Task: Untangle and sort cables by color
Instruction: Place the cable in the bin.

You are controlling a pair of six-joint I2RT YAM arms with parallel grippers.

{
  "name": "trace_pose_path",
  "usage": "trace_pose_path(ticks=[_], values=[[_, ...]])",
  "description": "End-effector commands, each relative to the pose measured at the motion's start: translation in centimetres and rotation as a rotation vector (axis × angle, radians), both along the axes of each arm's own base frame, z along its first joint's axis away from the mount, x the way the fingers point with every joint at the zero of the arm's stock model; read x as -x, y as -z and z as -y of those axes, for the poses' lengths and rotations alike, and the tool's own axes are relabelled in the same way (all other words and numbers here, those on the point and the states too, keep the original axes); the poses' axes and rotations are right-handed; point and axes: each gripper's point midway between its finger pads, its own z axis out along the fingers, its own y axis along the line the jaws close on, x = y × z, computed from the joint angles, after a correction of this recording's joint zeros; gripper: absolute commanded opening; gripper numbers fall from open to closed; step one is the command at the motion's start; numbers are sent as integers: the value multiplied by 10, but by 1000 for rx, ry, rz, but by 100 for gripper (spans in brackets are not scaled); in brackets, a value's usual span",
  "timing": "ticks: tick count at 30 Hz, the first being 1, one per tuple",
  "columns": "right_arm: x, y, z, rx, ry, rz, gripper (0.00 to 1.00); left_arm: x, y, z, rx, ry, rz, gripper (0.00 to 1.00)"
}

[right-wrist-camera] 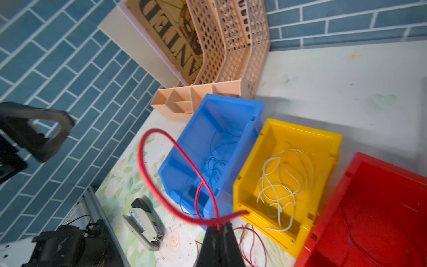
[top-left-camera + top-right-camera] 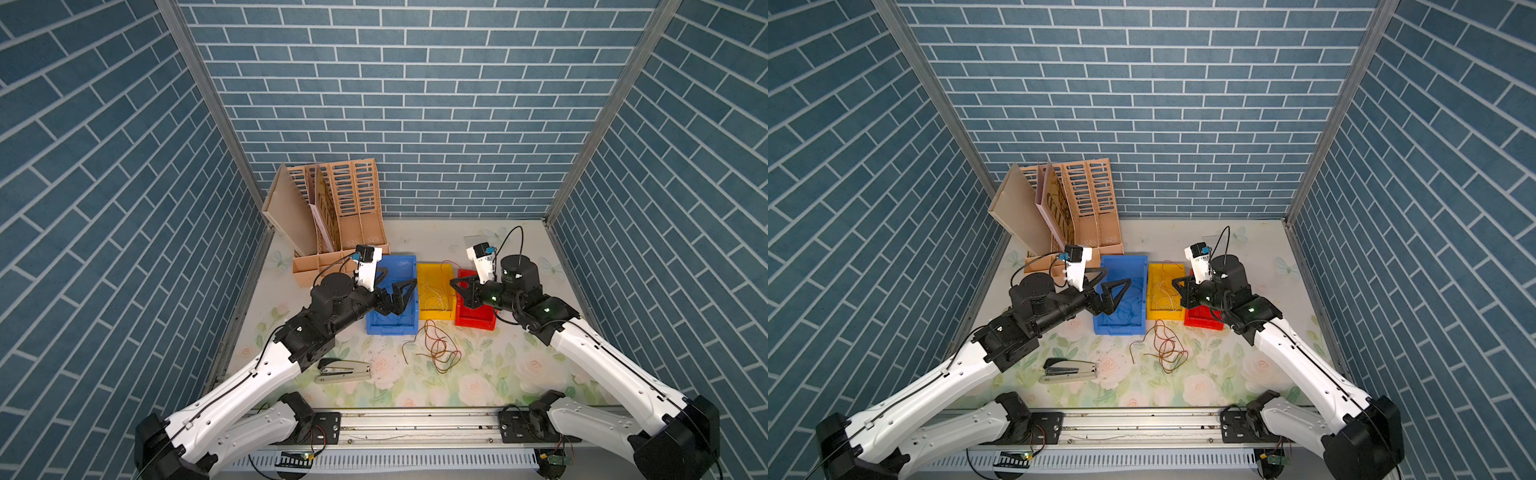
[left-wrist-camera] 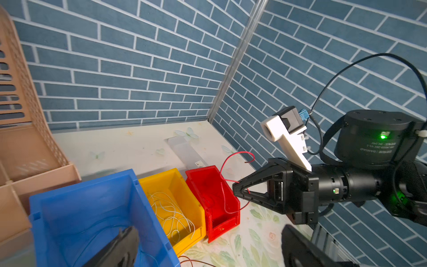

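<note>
L gripper (image 2: 401,276): I'm watching it hovering over the blue bin (image 2: 399,262). Its black, triangular, skeleton-frame fingers (image 3: 122,245) are standing wide apart, gripping nothing.
R gripper (image 3: 234,186): I'm seeing its jaws pressing tight on the red cable (image 1: 141,161). It's hanging above the red bin (image 2: 473,322), tip pointing twd the yellow bin (image 2: 434,268).
Red cable: thin, round, smooth-sheathed. It's arching up from the pinch in a springy loop, w/ another length drooping by the red bin's wall. Whether it's touching the bin, I can't tell.
Blue cables (image 1: 213,161): hair-thin strands curling in a loose nest on the blue bin's floor.
Whitish cables (image 1: 282,182): pale, wavy strands lying tangled inside the yellow bin.
Red-brown cables (image 2: 438,349): overlapping loops sprawling on the table (image 2: 511,374), just in front of the yellow bin, btwn the two arms, outside every bin.
Bins: three rigid, glossy plastic boxes w/ sloped front lips, sitting side by side. They're running blue, yellow, red from L to R in both top views.
Table: a flat top wearing a pale floral-print cover.
Stapler (image 2: 344,370): grey-and-black, metal-looking, lying flat near the L arm, well apart from the loose cables.
File rack (image 2: 353,203): beige plastic w/ slotted, lattice-like walls, standing in the back L corner just behind the blue bin. A printed board is leaning in it.
</note>
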Motion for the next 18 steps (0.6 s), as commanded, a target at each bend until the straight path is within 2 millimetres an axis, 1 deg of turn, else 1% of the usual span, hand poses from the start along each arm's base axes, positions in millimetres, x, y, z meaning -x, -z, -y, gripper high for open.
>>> trace_pose_path(ticks=[1,3,6,10,15,18], values=[[-17,1,31,69,155,-14,0,-6,-3,-18,35,-107,2,100],[-24,9,45,84,207,-36,0,-10,3,-27,46,-167,-34,100],[-31,22,69,101,275,-81,0,-12,11,-31,28,-202,-76,100],[-35,39,88,155,330,-125,0,-17,27,-39,-9,-267,-155,100],[-36,56,94,195,339,-163,0,-18,37,-40,-50,-278,-196,100],[-35,69,93,211,335,-197,0,-18,39,-36,-55,-262,-199,100]])
